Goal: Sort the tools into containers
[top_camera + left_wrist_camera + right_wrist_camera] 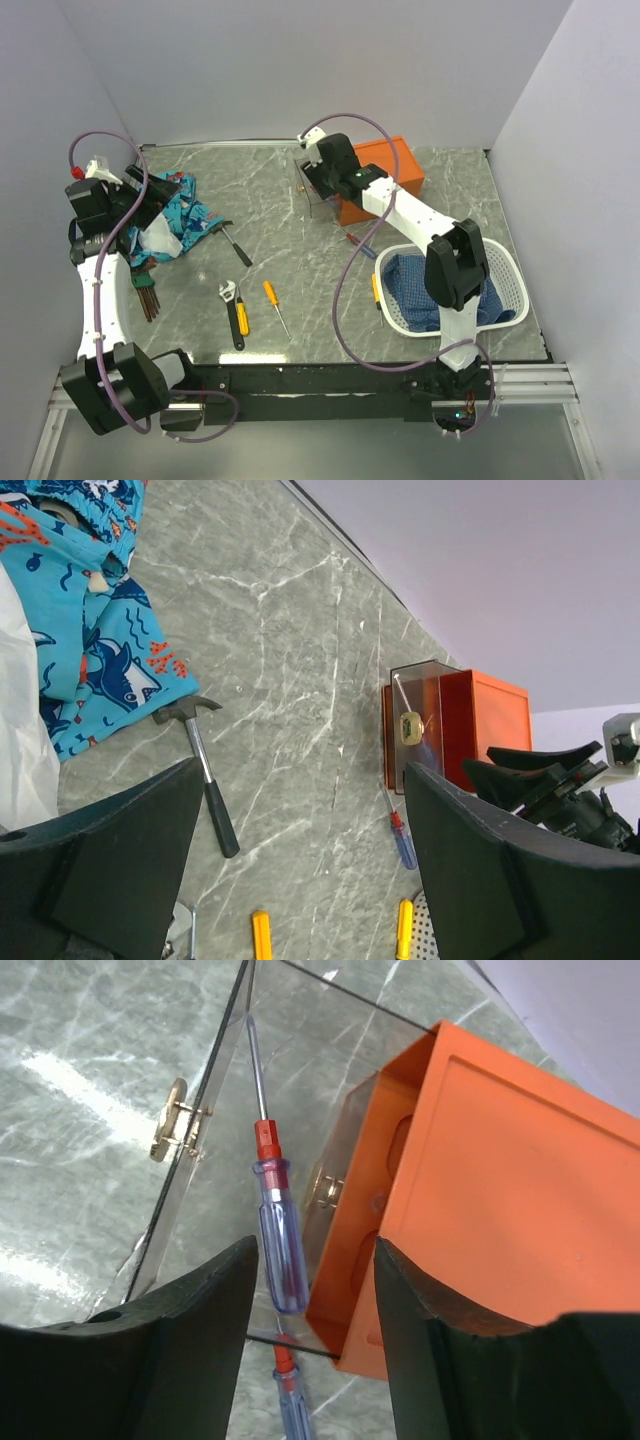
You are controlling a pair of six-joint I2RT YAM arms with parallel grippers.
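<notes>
Step in hand: dropping a screwdriver (281, 1250) with a clear blue handle into the pulled-out clear drawer (195, 1140) of the orange box (385, 178) — release apparently just made.
Right gripper (310, 1310): jaws parted above the drawer, nothing between them; screwdriver lying loose inside, tip towards 12 o'clock in the wrist view.
Left gripper (300, 870): wide open, empty, parked over the cloth pile at 9 o'clock of the table.
Second blue screwdriver (292, 1400): on the table just outside the drawer, at 6 o'clock of it.
Left to sort: hammer (233, 240), wrench (234, 313) and yellow screwdriver (274, 303) near table centre; another yellow one (376, 291) beside the white basket (515, 280).
Next move, as judged: lift clear of the drawer, then reach for the nearest loose tool — approach along the handle, jaws across it.
</notes>
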